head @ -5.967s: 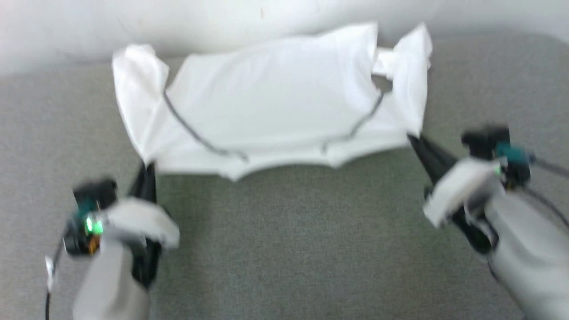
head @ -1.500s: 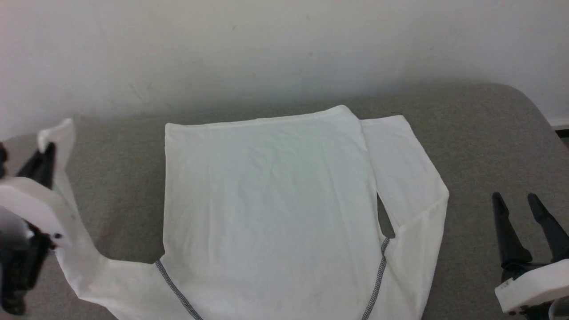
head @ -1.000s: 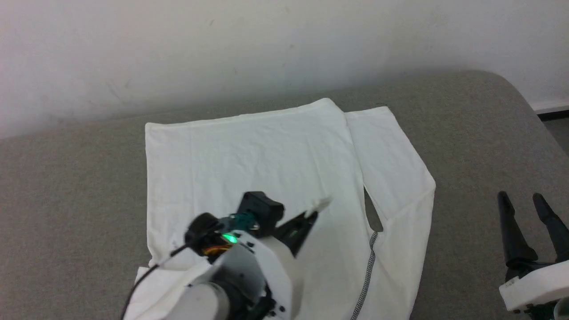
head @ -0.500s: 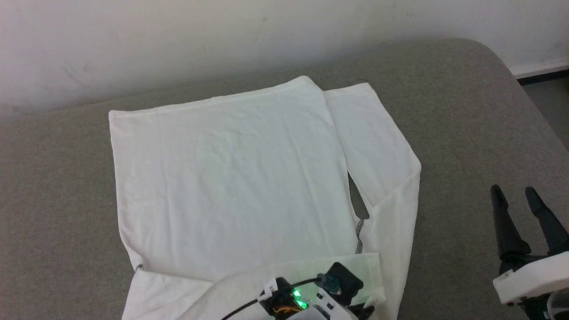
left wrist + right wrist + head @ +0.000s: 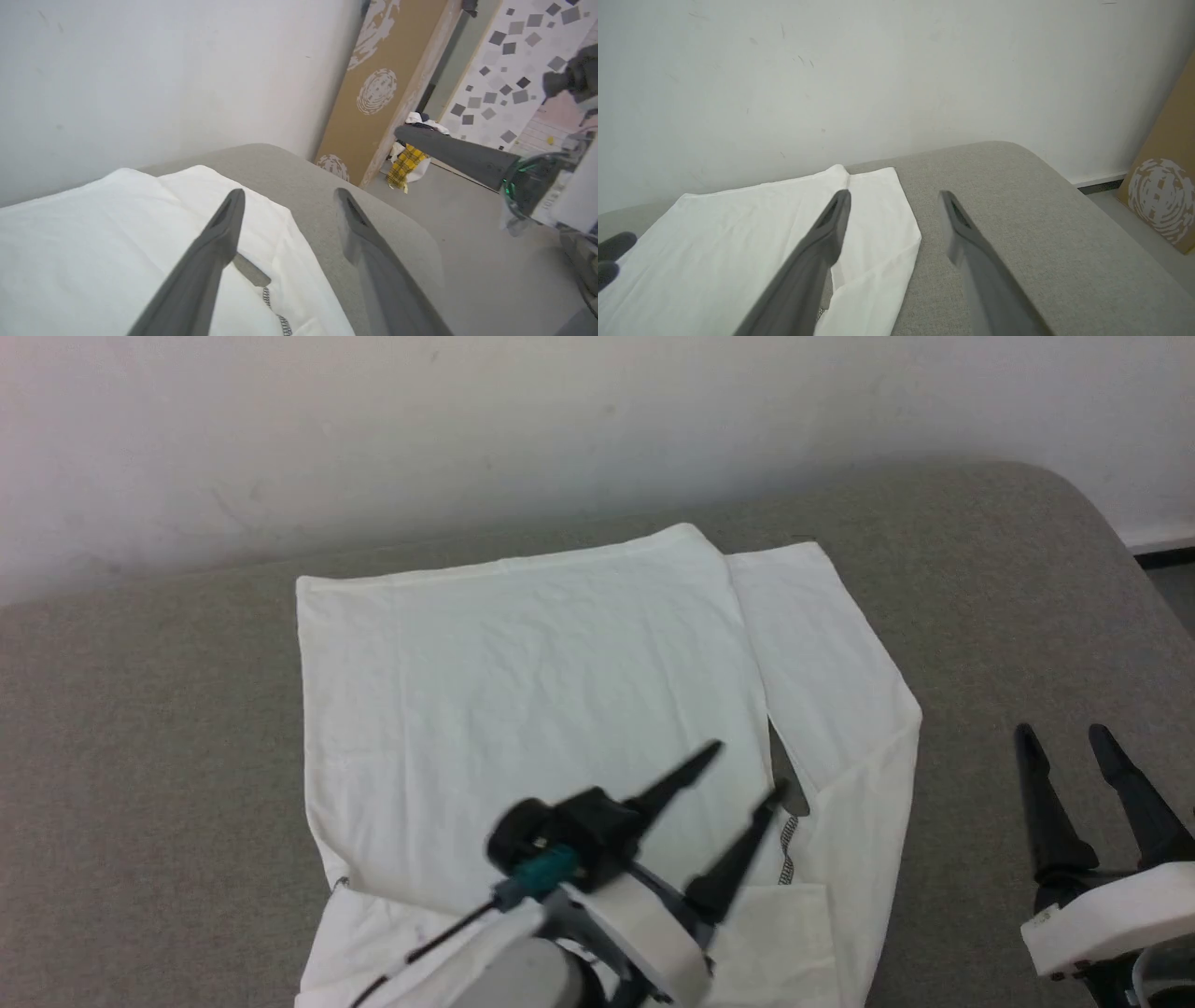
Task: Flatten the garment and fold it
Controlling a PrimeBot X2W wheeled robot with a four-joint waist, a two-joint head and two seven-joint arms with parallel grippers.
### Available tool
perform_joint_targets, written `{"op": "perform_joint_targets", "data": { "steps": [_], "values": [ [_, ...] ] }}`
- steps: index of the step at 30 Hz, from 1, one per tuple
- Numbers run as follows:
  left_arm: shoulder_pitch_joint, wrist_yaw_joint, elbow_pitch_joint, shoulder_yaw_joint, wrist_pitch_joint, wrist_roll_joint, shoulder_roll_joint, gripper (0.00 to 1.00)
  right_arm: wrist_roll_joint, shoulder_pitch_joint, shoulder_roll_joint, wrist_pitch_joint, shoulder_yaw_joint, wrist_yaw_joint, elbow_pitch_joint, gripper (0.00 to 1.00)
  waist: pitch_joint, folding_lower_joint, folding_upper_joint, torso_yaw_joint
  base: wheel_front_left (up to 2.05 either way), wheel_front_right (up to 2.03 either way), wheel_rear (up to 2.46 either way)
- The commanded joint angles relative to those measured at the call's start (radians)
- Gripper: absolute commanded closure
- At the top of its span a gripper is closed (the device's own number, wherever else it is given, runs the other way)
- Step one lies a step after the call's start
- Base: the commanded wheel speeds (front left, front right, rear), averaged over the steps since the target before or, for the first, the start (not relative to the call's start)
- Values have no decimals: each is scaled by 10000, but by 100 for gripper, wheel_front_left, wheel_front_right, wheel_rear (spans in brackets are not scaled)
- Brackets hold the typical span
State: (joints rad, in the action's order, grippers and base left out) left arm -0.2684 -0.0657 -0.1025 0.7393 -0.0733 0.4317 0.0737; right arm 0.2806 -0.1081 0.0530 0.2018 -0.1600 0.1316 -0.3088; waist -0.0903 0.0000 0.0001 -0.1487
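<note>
One garment [image 5: 523, 672] is lying spread flat on the grey desk [image 5: 140, 709], reaching toward its far edge. Two grippers are gaping empty: the left gripper [image 5: 749, 767] is hovering over the garment, and the right gripper [image 5: 1061, 730] is hanging near the desk's right edge.

The garment [image 5: 523, 672], a thin white shirt, lies spread flat, its body panel stretching away ahead of the left gripper [image 5: 747, 770]. One sleeve is folded across its near end, beneath that gripper. The other sleeve lies along the body's edge toward the right gripper [image 5: 1061, 733], well apart from it. At that armpit runs grey patterned stitching [image 5: 789, 845], just beside the left gripper
</note>
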Motion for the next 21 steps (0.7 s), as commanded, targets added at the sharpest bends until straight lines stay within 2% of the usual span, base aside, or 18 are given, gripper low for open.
{"op": "perform_joint_targets", "data": {
  "steps": [1,7,12,18,21],
  "values": [
    [30,371,116,-562,-469,-30,337,0,-142,-34,-27,19,-9,-9,-90,0,294,0,-1,347,0,0,0],
    [529,1575,139,-2543,-1481,240,1150,0,-340,-147,-27,97,-37,-9,-166,0,429,0,-1,705,0,0,0],
    [1283,2305,276,-4151,-1788,487,1856,0,-422,-212,-9,120,-55,-9,-28,0,531,0,-1,961,0,0,0],
    [2388,2687,817,-5614,-1870,561,2547,0,-123,72,219,269,-270,-9,690,0,422,0,-1,1309,0,0,0],
    [2711,2756,1284,-6116,-1878,461,2649,0,215,657,574,432,-542,-9,1531,0,122,0,-1,1565,0,0,0]
  ]
}}
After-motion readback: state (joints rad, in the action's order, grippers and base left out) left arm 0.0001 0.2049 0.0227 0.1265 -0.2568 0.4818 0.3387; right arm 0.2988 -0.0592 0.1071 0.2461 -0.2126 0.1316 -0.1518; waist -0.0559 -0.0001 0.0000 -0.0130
